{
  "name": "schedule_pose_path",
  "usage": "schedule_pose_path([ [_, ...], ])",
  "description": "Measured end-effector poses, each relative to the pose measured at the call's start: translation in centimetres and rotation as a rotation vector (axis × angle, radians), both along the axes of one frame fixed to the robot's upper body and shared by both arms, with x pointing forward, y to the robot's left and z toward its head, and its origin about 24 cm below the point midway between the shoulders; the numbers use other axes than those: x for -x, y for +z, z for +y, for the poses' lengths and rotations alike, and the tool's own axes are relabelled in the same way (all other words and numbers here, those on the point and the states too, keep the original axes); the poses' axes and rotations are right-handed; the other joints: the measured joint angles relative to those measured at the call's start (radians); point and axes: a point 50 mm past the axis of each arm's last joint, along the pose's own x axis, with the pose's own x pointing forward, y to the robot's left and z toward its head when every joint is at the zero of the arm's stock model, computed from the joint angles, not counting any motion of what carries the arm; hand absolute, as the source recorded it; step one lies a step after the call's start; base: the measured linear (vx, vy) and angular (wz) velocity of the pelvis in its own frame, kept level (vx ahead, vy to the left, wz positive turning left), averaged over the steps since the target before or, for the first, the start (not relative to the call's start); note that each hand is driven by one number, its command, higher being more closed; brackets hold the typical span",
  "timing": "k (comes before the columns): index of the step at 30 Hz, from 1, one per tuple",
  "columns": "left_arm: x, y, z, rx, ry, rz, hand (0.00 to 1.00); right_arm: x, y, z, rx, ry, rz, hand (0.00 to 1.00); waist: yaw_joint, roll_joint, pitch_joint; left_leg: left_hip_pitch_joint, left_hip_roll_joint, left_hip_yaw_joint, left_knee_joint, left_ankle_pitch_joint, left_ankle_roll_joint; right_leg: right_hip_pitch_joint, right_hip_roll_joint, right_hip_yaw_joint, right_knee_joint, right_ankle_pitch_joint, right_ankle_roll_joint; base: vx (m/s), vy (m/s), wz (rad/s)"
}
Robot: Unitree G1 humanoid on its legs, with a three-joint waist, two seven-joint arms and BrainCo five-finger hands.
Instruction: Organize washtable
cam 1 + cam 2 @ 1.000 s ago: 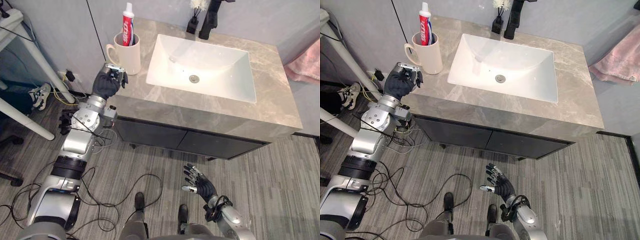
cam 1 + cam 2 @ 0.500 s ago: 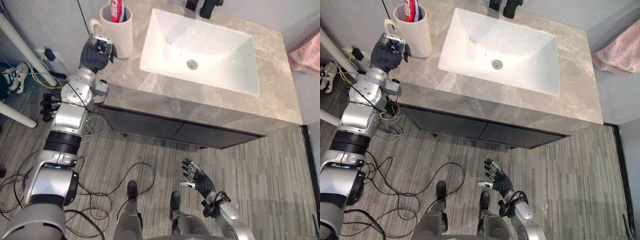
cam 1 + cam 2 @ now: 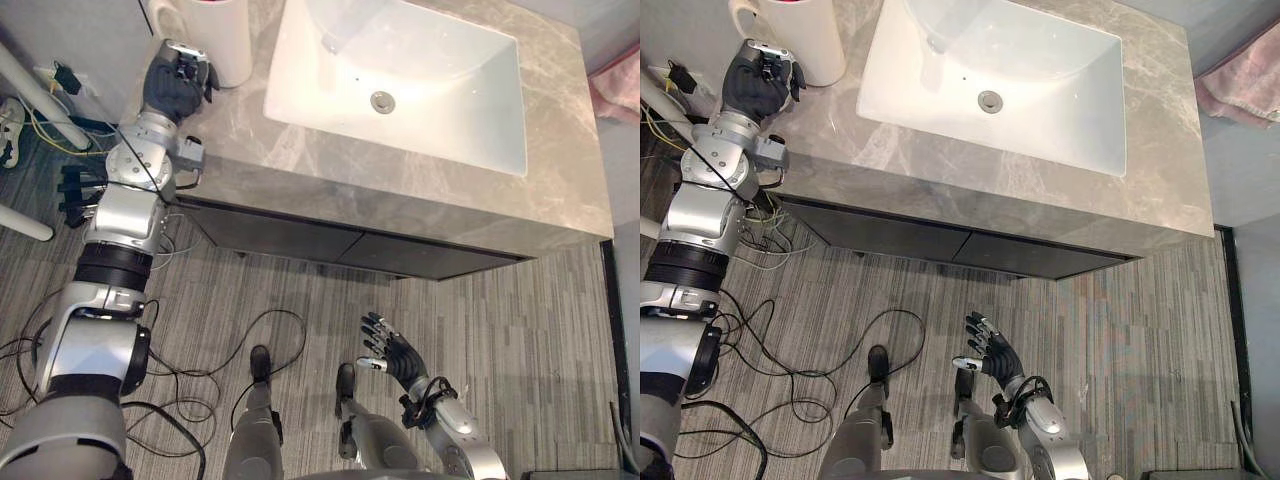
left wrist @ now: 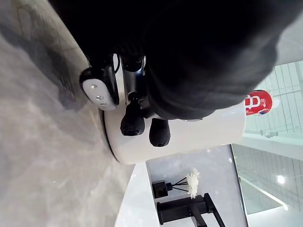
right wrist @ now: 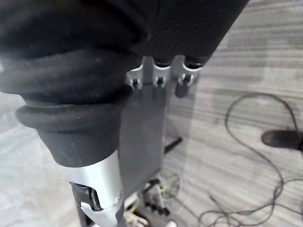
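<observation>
Countertop [image 3: 400, 190] of grey marble, striped floor [image 3: 520, 330]

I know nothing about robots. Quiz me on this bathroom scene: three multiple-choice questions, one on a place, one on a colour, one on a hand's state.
1. Where does the mug stand? A on a chair; B on the counter beside the sink; C inside a drawer.
2. What colour is the cloth at the far right? A green; B blue; C pink.
3. How is the robot's right hand? A open and spread; B closed on a brush; C gripping a cup.
Answers: B, it sits at the counter's left corner; C, it is plainly pink; A, it fans out above the floor, holding nothing.
</observation>
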Motion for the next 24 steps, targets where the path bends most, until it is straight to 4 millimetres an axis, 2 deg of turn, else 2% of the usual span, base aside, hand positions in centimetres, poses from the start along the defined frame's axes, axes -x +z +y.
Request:
schedule_pose_path([
  [4, 0.0, 1.0, -0.3, -0.013, 0.000, -0.030, 1.00, -0.1, 0.1, 0.0, 0.000, 0.000, -0.003, 0.00, 0.001, -0.001, 0.012, -0.008, -0.001, -0.001, 0.000, 0.000, 0.000, -0.008, 0.000, -0.001, 0.000, 0.000, 0.000, 0.00, 0.000, 0.00],
  [14, -0.5, 2.0, -1.5, 0.015, 0.001, -0.059, 1.00, -0.2, 0.2, 0.2, 0.009, -0.002, -0.008, 0.00, -0.002, -0.002, 0.017, -0.021, -0.003, -0.004, 0.000, 0.000, 0.000, -0.018, -0.001, -0.002, -0.001, 0.000, 0.000, 0.00, 0.000, 0.00],
  [20, -0.9, 3.8, -2.6, 0.027, -0.004, -0.090, 1.00, -0.8, 0.6, 0.3, 0.010, 0.005, -0.029, 0.00, -0.003, -0.005, 0.031, -0.036, -0.004, -0.004, 0.000, 0.001, 0.001, -0.033, -0.001, -0.002, -0.001, 0.003, -0.001, 0.00, 0.000, 0.00],
  [24, -1.5, 5.0, -2.3, 0.033, 0.029, -0.078, 1.00, -0.9, 0.7, 0.8, 0.004, 0.025, -0.037, 0.00, -0.009, -0.007, 0.031, -0.038, -0.006, -0.005, 0.000, 0.005, 0.006, -0.034, -0.002, -0.002, -0.002, 0.006, -0.002, 0.00, 0.008, 0.00],
])
